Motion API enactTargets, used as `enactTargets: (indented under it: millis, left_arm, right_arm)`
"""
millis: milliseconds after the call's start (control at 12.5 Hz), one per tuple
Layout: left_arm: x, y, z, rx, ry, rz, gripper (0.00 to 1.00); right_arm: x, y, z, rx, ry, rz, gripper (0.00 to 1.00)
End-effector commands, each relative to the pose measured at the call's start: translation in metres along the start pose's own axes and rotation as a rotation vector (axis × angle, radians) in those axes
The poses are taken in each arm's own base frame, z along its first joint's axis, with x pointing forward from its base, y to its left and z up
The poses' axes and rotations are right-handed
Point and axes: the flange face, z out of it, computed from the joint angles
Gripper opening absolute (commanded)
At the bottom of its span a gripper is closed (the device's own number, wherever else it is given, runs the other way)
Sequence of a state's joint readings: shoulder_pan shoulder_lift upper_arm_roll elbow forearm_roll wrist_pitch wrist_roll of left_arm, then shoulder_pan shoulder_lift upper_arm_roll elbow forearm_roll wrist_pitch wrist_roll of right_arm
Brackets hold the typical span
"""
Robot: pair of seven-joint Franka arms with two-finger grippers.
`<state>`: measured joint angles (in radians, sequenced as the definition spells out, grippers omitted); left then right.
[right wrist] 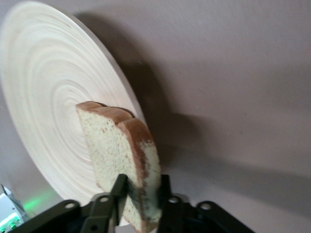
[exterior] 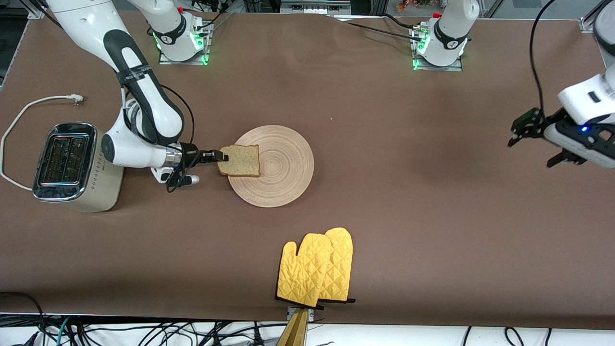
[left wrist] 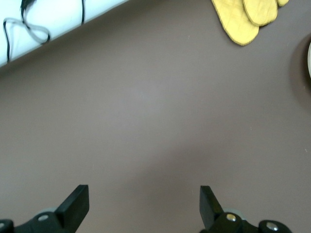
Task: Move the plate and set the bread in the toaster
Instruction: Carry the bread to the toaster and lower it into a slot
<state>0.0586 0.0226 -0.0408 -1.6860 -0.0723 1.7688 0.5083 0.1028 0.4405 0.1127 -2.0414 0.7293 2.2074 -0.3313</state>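
My right gripper is shut on the bread, a squarish tan slice with a brown crust, and holds it over the plate's rim on the toaster's side. In the right wrist view the fingers pinch the bread's edge. The round beige plate lies at mid table; it also shows in the right wrist view. The cream toaster with a chrome top stands toward the right arm's end. My left gripper is open and empty, held up over the left arm's end; its fingers show bare table.
A pair of yellow oven mitts lies near the table's front edge, nearer to the camera than the plate; it also shows in the left wrist view. The toaster's white cord curls beside it.
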Motion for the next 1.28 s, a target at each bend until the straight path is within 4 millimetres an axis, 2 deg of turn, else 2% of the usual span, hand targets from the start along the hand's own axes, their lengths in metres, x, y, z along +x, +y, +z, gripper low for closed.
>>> enactTargets:
  millis: [0,160,240,400,480,560,640,880,1040,1200]
  left_arm:
    - [-0.014,-0.001,-0.012,-0.026,-0.172,-0.088,1.00]
    - [-0.020,-0.009,-0.018,-0.029,-0.184,-0.220,1.00]
    - [-0.019,-0.008,-0.015,-0.027,-0.190,-0.278,1.00]
    - [-0.006,0.014,-0.010,0.020,-0.221,-0.260,1.00]
    - [-0.003,0.014,-0.017,0.061,-0.217,-0.249,1.00]
    - [0.003,0.018,-0.024,0.066,-0.199,-0.246,1.00]
    - [0.004,0.013,-0.029,0.069,-0.187,-0.251,1.00]
    - [0.010,0.020,-0.027,0.075,-0.188,-0.307,1.00]
    - [0.011,0.024,-0.028,0.080,-0.183,-0.370,1.00]
    - [0.010,0.024,-0.029,0.078,-0.182,-0.378,1.00]
  right_arm:
    - [0.008,-0.005,-0.052,0.050,-0.001,-0.026,0.00]
    - [0.016,-0.006,-0.094,-0.019,-0.053,-0.043,0.00]
    - [0.022,-0.016,-0.118,-0.088,-0.076,-0.050,0.00]
    - [0.026,-0.034,-0.172,-0.272,-0.123,-0.063,0.00]
    - [0.023,-0.038,-0.191,-0.326,-0.150,-0.065,0.00]
    - [0.018,-0.031,-0.217,-0.383,-0.148,-0.040,0.00]
    - [0.009,-0.023,-0.243,-0.446,-0.134,-0.028,0.00]
    - [-0.017,-0.004,-0.306,-0.617,-0.105,0.005,0.00]
    - [-0.025,-0.009,-0.352,-0.814,-0.068,-0.008,0.00]
    - [-0.033,-0.018,-0.390,-0.930,-0.064,-0.032,0.00]
